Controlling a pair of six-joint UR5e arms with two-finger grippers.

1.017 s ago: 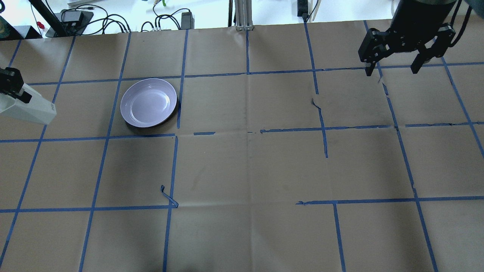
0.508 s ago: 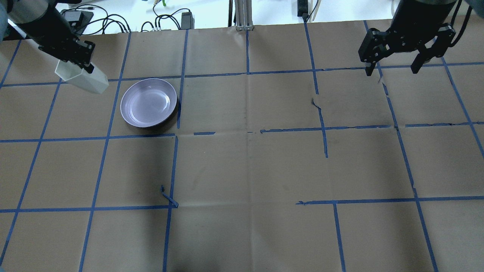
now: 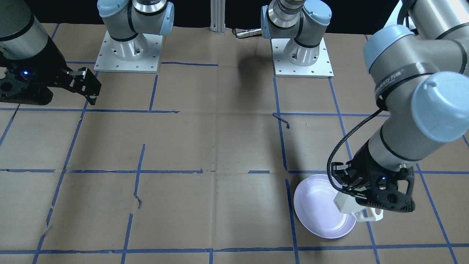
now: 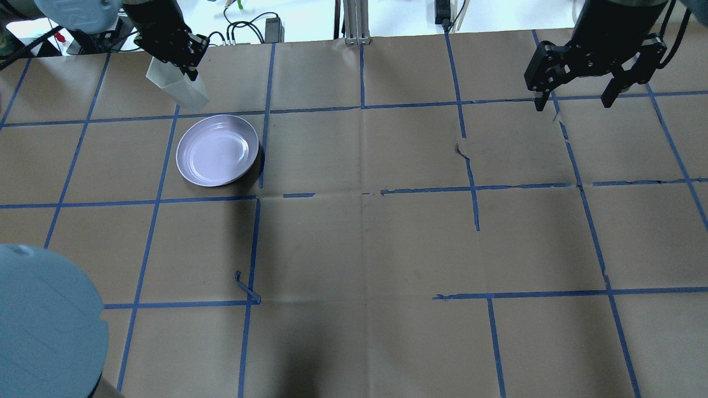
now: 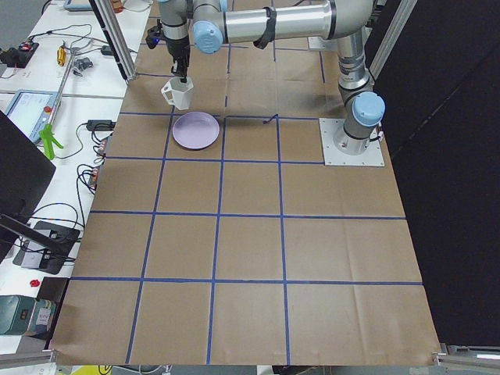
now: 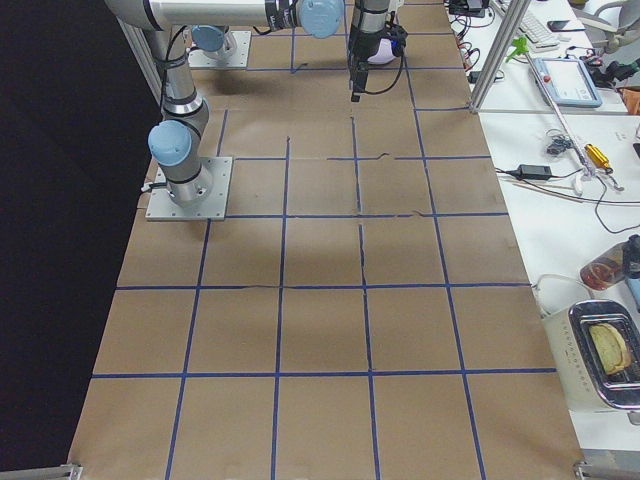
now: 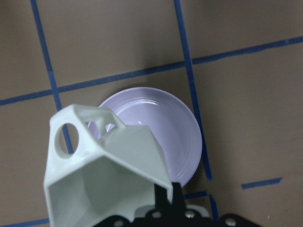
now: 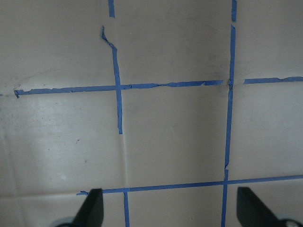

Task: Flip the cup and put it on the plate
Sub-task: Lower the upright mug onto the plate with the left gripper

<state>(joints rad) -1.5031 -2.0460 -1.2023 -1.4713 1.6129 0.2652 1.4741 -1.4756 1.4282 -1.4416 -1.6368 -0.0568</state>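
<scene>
Stiffness and a smooth, hard finish were judged for the cup: a light, rigid, probably brittle piece whose flat facets would seat a finger pad well but could slide if the grip were loosened. It was held clear of the desk, tilted with its mouth turned up toward the wrist camera, above and just beside the plate, at the rim farthest from the robot rather than over the middle. The best hold was judged to be the one in use, across one wall at the rim. The thin, open handle was judged a poor place to grip. The left gripper was clamped on that wall, apparently one finger inside and one outside. The plate lay flat on the desk with nothing on it. Well away from the plate, across the desk, the right gripper was seen with its jaws spread wide and nothing between them.
</scene>
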